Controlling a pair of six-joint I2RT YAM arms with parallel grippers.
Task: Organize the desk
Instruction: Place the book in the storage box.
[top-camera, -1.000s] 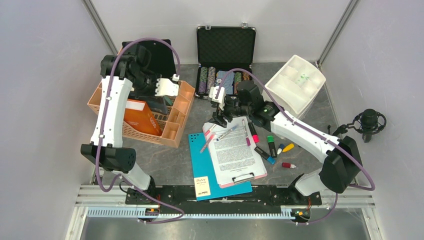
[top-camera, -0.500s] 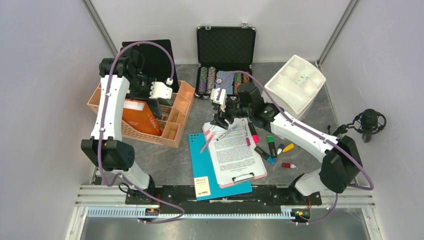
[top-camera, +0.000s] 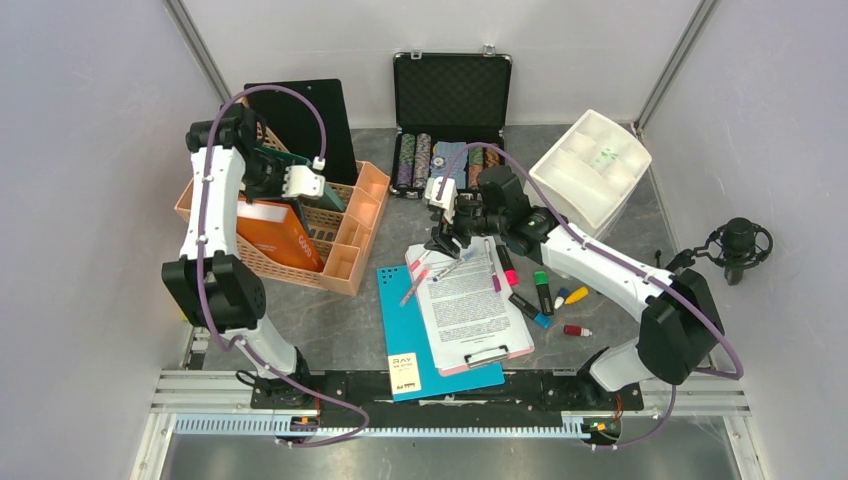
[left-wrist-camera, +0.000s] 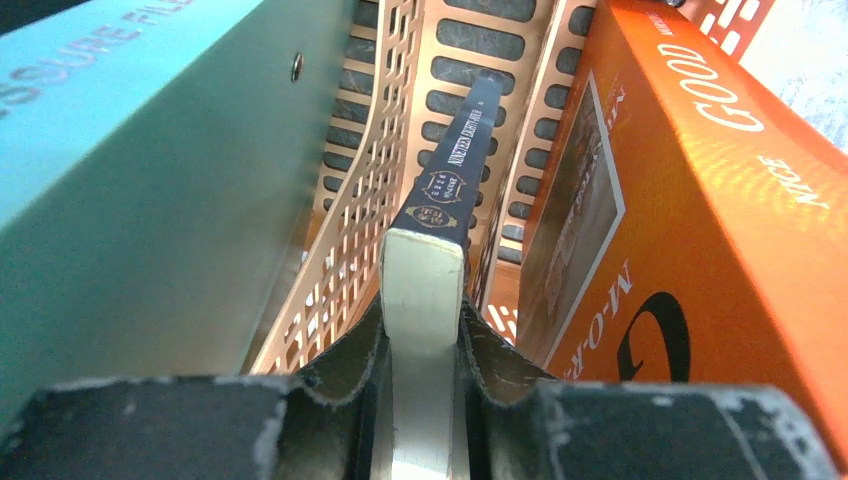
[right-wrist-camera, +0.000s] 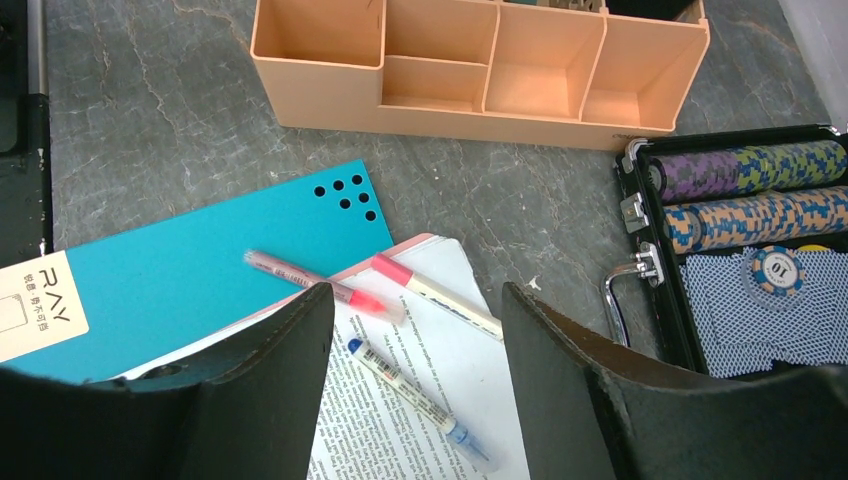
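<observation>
On the dark grey desk (top-camera: 352, 322) stands an orange basket (top-camera: 347, 250). My left gripper (top-camera: 300, 184) (left-wrist-camera: 422, 300) reaches into it, shut on a thin dark-covered book (left-wrist-camera: 455, 160) with cream page edges. That book stands on edge between a teal book (left-wrist-camera: 150, 170) and an orange book (left-wrist-camera: 690, 200) (top-camera: 283, 235). Over the top end of a clipboard with a printed sheet (top-camera: 470, 300) hangs my right gripper (top-camera: 443, 243) (right-wrist-camera: 415, 330), open. Below its jaws lie a blue pen (right-wrist-camera: 415, 400), a pink pen (right-wrist-camera: 320, 285) and a pink-capped pen (right-wrist-camera: 435, 295), none of them touched.
A teal folder (top-camera: 398, 312) lies under the clipboard. Markers and caps (top-camera: 540, 290) lie to its right. An open black case of poker chips (top-camera: 450, 150) stands behind, a white divided tray (top-camera: 590, 165) at back right, a microphone (top-camera: 740, 245) far right, a black board (top-camera: 300, 115) behind the basket.
My left arm has swung left and down into the basket, carrying the thin book with it. The right arm has barely moved and its jaws stay open.
</observation>
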